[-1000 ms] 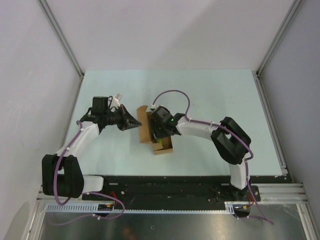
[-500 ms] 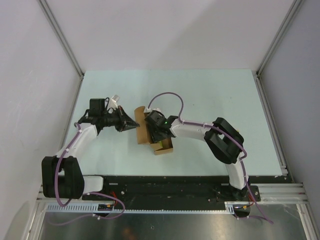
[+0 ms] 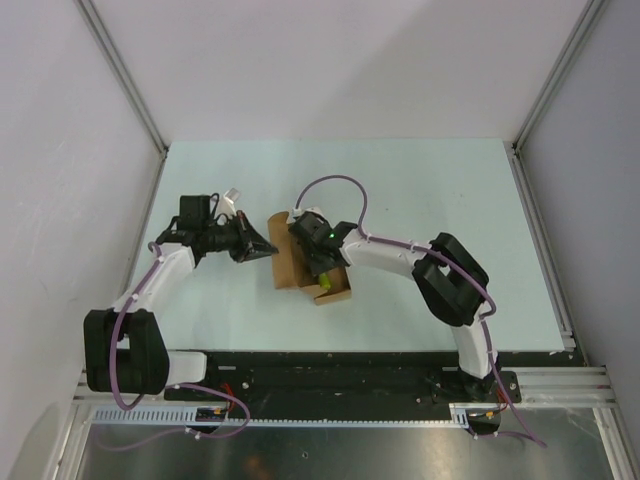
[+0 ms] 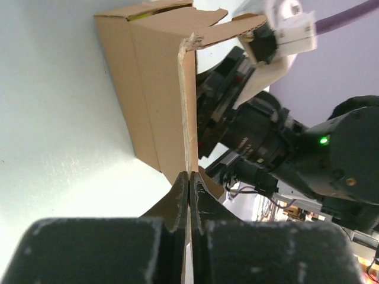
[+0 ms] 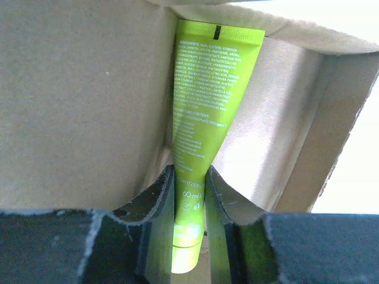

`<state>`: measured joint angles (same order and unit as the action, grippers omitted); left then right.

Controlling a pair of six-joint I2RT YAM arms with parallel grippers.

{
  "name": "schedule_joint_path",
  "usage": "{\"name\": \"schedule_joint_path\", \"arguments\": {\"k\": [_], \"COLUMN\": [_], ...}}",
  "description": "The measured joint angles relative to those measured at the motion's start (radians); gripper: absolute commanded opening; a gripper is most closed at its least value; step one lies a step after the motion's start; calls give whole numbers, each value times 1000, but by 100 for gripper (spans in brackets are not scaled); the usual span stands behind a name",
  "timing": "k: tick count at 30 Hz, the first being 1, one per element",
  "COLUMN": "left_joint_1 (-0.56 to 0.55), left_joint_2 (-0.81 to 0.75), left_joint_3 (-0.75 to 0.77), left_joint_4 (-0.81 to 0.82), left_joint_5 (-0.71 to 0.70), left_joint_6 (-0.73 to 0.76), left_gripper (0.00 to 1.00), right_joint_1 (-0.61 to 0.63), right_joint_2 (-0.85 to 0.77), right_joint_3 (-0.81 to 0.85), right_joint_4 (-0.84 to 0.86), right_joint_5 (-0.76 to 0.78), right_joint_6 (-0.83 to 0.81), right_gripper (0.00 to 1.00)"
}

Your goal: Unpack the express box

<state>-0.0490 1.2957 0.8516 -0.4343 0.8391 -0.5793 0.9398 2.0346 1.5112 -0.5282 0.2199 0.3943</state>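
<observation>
The express box (image 3: 288, 262), a small brown carton, lies mid-table with its flap lid raised. My left gripper (image 3: 268, 249) is shut on the flap's edge from the left. In the left wrist view the thin cardboard flap (image 4: 187, 112) runs straight down into my closed left gripper (image 4: 188, 177). My right gripper (image 3: 322, 272) reaches into the box from the right. The right wrist view shows a yellow-green tube (image 5: 204, 100) lying inside the box (image 5: 77, 100). My right gripper (image 5: 190, 177) is shut on the tube's cap end, with both fingers touching it.
The pale green table (image 3: 430, 190) is walled by grey panels and metal frame posts on the left, right and back. The two arms' bases sit on the black rail (image 3: 330, 370) at the near edge. The right arm's purple cable (image 3: 335, 185) loops above the box.
My right gripper has closed its fingers on the tube. The left gripper kept its hold on the flap, shifting slightly left.
</observation>
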Motion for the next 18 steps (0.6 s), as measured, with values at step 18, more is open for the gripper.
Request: {"name": "schedule_joint_path", "arguments": {"k": [18], "left_joint_1": [0], "left_joint_2": [64], "left_joint_3": [135], "left_joint_4": [-91], "left_joint_5": [-193], "left_joint_6": [65], "left_gripper": [0], "right_joint_1": [-227], "right_joint_2": [-340], "right_joint_3": [19], "right_joint_4": [-30], "right_joint_5": [-187], "right_joint_6": [33], "right_gripper": [27]}}
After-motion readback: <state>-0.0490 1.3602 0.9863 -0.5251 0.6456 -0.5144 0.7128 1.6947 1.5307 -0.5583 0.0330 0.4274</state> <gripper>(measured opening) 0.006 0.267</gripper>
